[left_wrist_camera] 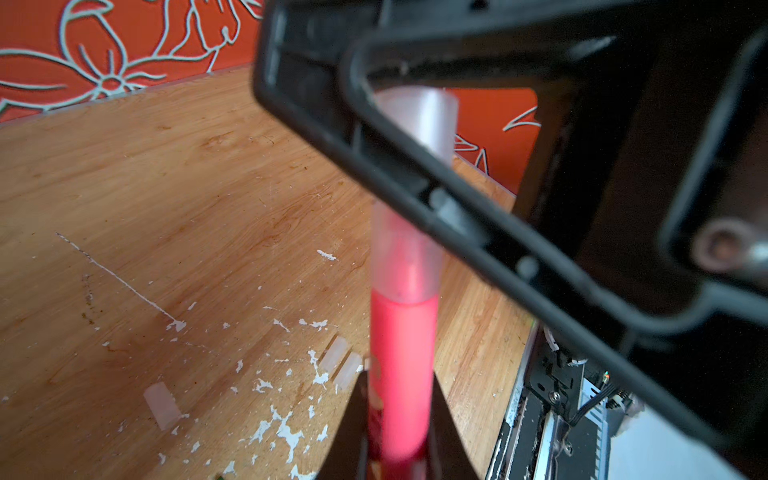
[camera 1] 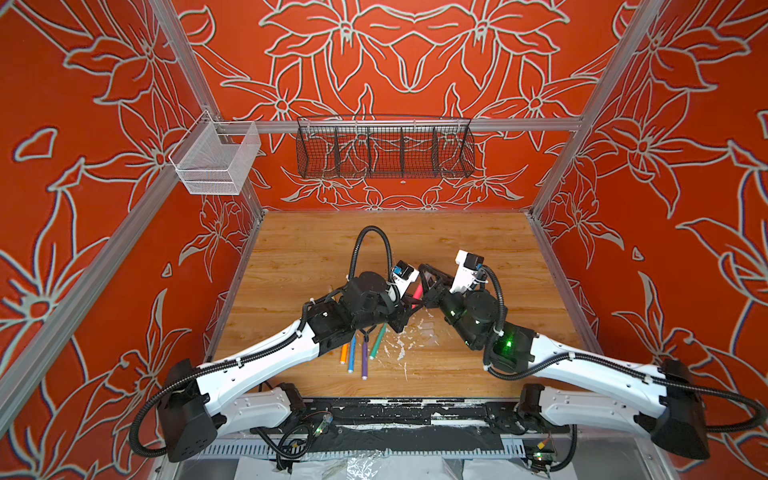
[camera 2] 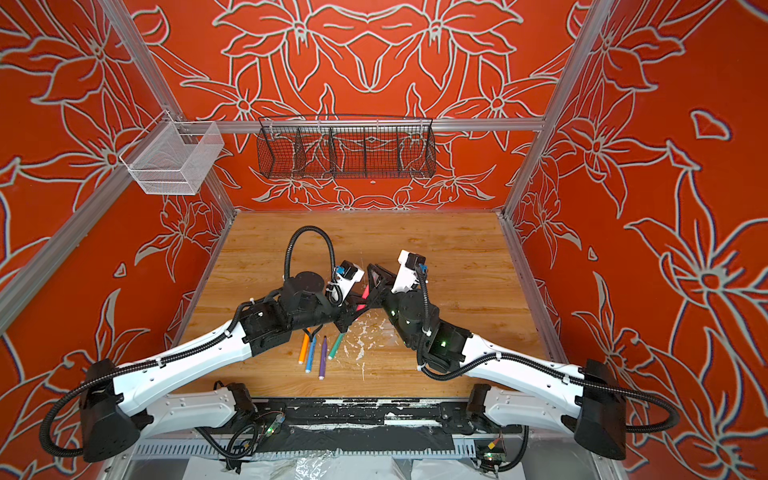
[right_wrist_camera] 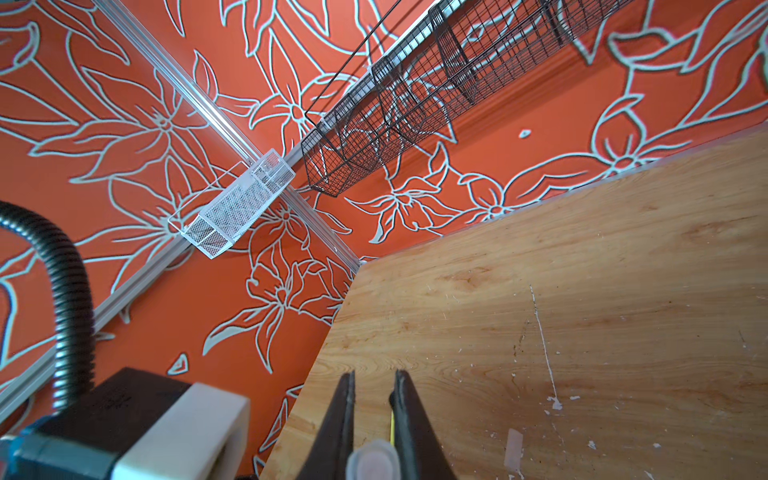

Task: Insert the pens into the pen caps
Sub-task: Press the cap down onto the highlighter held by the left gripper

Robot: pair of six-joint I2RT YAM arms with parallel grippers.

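Overhead stereo pair, close wrist views

Bright, even, diffuse light in all four views; only soft, short shadows on the wooden table under the arms. No hard glare, just mild sheen on their white shells and a small green LED blooming. Both top views sharp mid-frame, wide-angle stretch and colour fringing on the wall pattern near the edges. Left wrist: red-pink pen and clear cap soft, table behind sharper. Right wrist: walls crisp, right gripper and cap end close to the lens blurred
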